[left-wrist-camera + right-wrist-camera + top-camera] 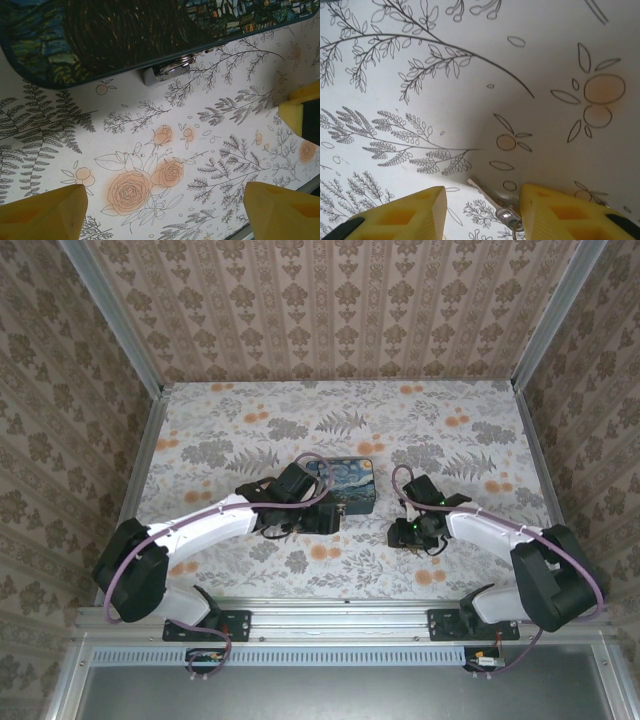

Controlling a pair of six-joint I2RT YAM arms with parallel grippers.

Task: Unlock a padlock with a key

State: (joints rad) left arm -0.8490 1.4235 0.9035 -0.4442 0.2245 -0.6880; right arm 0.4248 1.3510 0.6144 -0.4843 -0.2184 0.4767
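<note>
A small silver key point(489, 194) lies flat on the floral tablecloth, its ring end point(509, 217) right against my right gripper's right finger point(560, 215). My right gripper point(481, 197) hovers low over it, jaws apart, with the left finger point(405, 215) well clear of the key. The silver padlock point(167, 70) hangs at the front edge of a dark box with a starry-night print point(115, 35). Just in front of that box, my left gripper point(165, 197) stands wide open over bare cloth. From above, the left gripper point(318, 517) is by the box point(350, 475) and the right gripper point(405, 533) is to its right.
The table point(230, 420) is walled on three sides by patterned panels. A metal rail point(340, 605) runs along the near edge by the arm bases. A yellow and black part point(302, 107) shows at the right edge of the left wrist view.
</note>
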